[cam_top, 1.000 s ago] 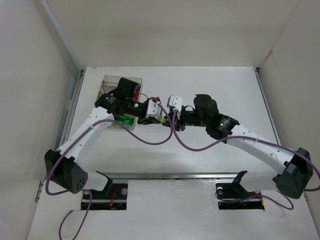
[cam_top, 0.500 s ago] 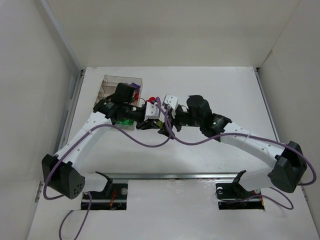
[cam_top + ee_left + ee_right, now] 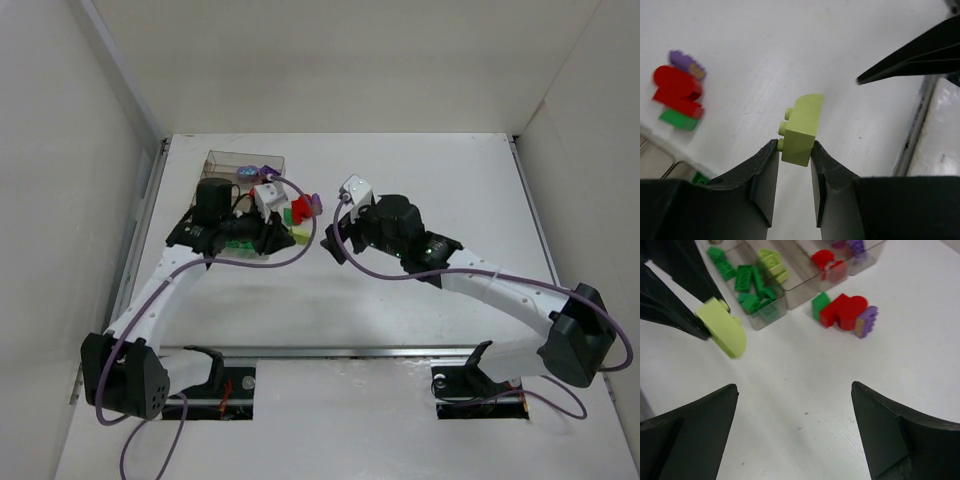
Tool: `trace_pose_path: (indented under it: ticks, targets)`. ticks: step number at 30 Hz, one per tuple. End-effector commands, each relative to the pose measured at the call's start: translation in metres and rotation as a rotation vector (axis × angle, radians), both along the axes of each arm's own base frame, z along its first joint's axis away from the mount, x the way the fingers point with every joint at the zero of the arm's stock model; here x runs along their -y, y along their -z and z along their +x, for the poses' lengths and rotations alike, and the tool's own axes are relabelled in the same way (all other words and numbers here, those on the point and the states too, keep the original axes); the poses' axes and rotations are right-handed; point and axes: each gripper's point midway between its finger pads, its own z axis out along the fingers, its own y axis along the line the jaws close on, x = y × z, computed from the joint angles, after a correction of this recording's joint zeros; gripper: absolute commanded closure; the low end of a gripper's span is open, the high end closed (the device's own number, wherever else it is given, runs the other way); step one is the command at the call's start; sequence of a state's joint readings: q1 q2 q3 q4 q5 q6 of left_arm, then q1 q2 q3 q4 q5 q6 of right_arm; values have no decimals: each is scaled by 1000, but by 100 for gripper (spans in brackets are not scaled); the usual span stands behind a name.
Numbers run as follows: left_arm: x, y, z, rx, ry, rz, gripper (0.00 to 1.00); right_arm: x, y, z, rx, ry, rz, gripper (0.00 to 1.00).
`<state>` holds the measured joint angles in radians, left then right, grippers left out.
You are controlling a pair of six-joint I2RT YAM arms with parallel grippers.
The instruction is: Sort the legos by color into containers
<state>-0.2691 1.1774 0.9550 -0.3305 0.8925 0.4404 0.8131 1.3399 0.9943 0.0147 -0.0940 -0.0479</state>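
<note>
Lime brick [image 3: 801, 131]: curved-top piece, pinched at its near end by the left gripper [image 3: 794, 150]; carried well above the bare table [image 3: 790, 45].
Left gripper state: clamped on the lime brick, fingers nearly together.
Right gripper [image 3: 795, 430]: jaws spread wide with nothing between them; hangs just right of the brick, apart from it.
Clear tray [image 3: 230, 155]: lies left of the held brick. Dark green bricks [image 3: 752, 282] and lime pieces [image 3: 772, 262] sit toward one side, red bricks [image 3: 826, 259] and purple bricks [image 3: 856, 246] beyond.
Loose cluster [image 3: 842, 310]: green, red and purple bricks on the table, just beside the tray's wall.
Governing relation: the brick's long axis runs out along the fingers, pointing away from the tray. The left arm is nearer the tray, so the carry looks like a leftward swing.
Change from one second earlier: the grippers then met tip to tip at mid-table, right jaws narrower. Now they are parted, with the left arm drawn back toward the tray.
</note>
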Motion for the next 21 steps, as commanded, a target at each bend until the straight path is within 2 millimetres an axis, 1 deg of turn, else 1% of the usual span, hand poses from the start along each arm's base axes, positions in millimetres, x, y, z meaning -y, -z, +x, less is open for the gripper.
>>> trace_pose_path:
  ticks: [1,2,3,4,6,7,8,9,10,11,12,13,14,15,16,17,18,19,20,21]
  targets:
    - [-24,-26,36,19,-237,-80,100,17,-41,29,86,217,115,0]
    - [-30,-30,45,33,-281,-89,100,24,-41,35,97,271,107,0]
    - [-43,-31,54,31,-342,-93,100,25,-41,39,94,293,109,0]
    - [-50,-32,59,22,-386,-101,100,26,-36,42,91,310,96,0]
    - [-67,-28,76,33,-468,-90,100,27,-36,46,94,331,90,0]
    - [-81,-30,83,35,-521,-95,100,28,-31,49,90,343,78,0]
    - [-90,-25,90,25,-568,-90,100,27,-36,49,96,343,86,0]
    - [-97,-23,96,28,-595,-85,100,27,-31,51,92,352,76,0]
    - [-108,-9,105,-10,-637,-75,100,29,-31,52,94,362,74,0]
    - [-112,-9,106,-10,-646,-75,100,27,-30,54,92,362,72,0]
    - [-118,-8,113,3,-657,-57,100,27,-30,54,92,362,72,0]
    - [-119,4,116,-10,-642,-22,100,28,-26,57,90,375,61,0]
    - [-127,9,121,-15,-662,4,100,25,-24,59,87,375,57,0]
    - [-137,17,125,-21,-696,32,100,29,-29,63,93,388,64,0]
    - [-142,30,129,-54,-714,48,100,29,-22,67,82,388,52,0]
    - [-147,33,133,-50,-717,60,100,27,-28,67,87,379,64,0]
    - [-153,36,137,-42,-725,67,100,29,-27,74,86,393,61,0]
    - [-154,39,141,-29,-719,74,100,25,-20,74,73,377,51,0]
    - [-159,45,148,-32,-729,99,100,30,-27,81,79,385,66,0]
    - [-167,44,156,-17,-756,106,100,30,-28,86,78,386,68,0]
